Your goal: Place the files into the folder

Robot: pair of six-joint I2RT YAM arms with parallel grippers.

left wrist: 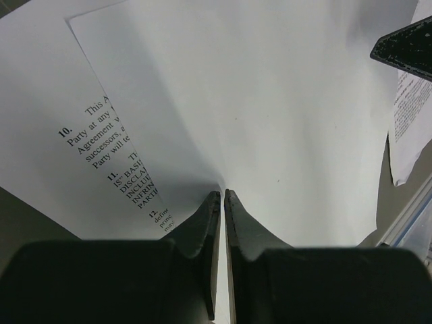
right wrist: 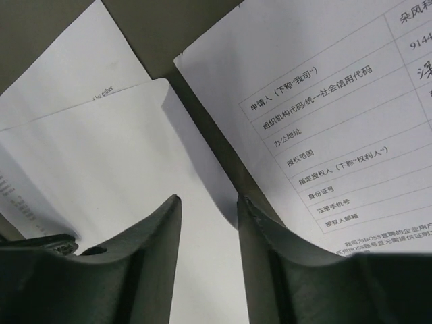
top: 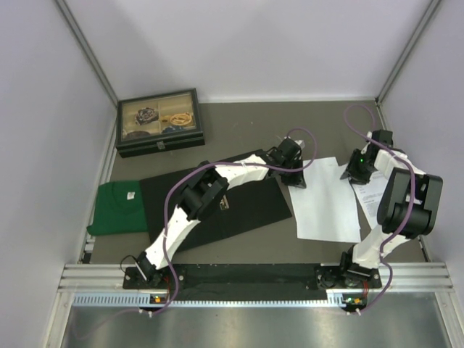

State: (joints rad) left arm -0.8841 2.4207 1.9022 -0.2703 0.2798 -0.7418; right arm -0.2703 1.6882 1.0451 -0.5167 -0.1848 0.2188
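The folder (top: 254, 210) lies open on the table, black inside up, partly under my left arm. To its right lie the files (top: 326, 206), loose white sheets. My left gripper (top: 297, 176) (left wrist: 223, 194) is shut on the left edge of a blank sheet (left wrist: 270, 101), which bows up over a printed sheet (left wrist: 101, 142). My right gripper (top: 359, 170) (right wrist: 208, 198) stands open, its jaws on either side of the curled corner of a blank sheet (right wrist: 115, 155). A printed form (right wrist: 324, 121) lies just right of it.
A black glass-lidded box (top: 160, 122) sits at the back left. A green cloth (top: 119, 206) lies left of the folder. The printed form (top: 370, 201) rests by the right wall. A metal rail (top: 254, 279) runs along the near edge.
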